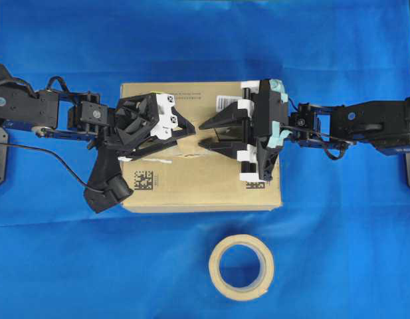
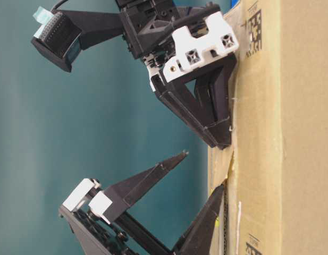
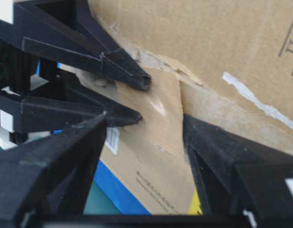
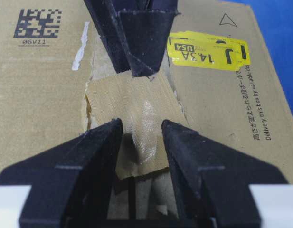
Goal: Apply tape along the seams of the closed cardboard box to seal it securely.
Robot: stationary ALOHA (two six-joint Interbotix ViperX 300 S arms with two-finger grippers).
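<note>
Brown rectangular cardboard box (image 1: 211, 179): square tan tape piece (image 4: 132, 111) laid on seam (image 4: 132, 199); remaining seam untaped; left pincer (image 1: 191, 136) and right pincer (image 1: 208, 133) spread

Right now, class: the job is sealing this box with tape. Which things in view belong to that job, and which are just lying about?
In the job:
- box
- tape piece on the seam
- left gripper, jaws open
- right gripper, jaws open
- tape roll on the blue cloth, off the box

Lying about:
- yellow sticker and printed codes, only markings
</note>
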